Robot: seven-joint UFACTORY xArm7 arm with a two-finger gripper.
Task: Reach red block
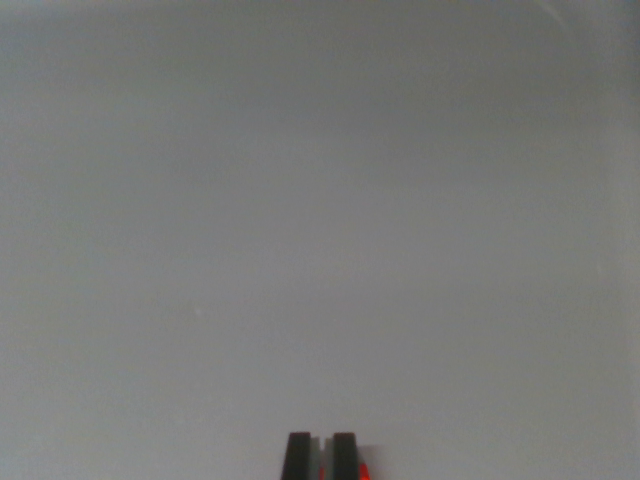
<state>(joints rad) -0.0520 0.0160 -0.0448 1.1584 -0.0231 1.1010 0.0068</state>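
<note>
Wrist view: red block point(363, 472) peeks beside end effector point(321, 455).

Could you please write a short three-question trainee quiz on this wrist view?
1. True or false: the gripper fingers stand close together.
2. Where does the red block show? A) top left corner B) bottom edge, by the fingertips C) centre
3. What fills most of the picture?

Key: 1 true. 2 B; only a sliver shows, on the wrist view's right of the fingers. 3 a plain grey surface.
</note>
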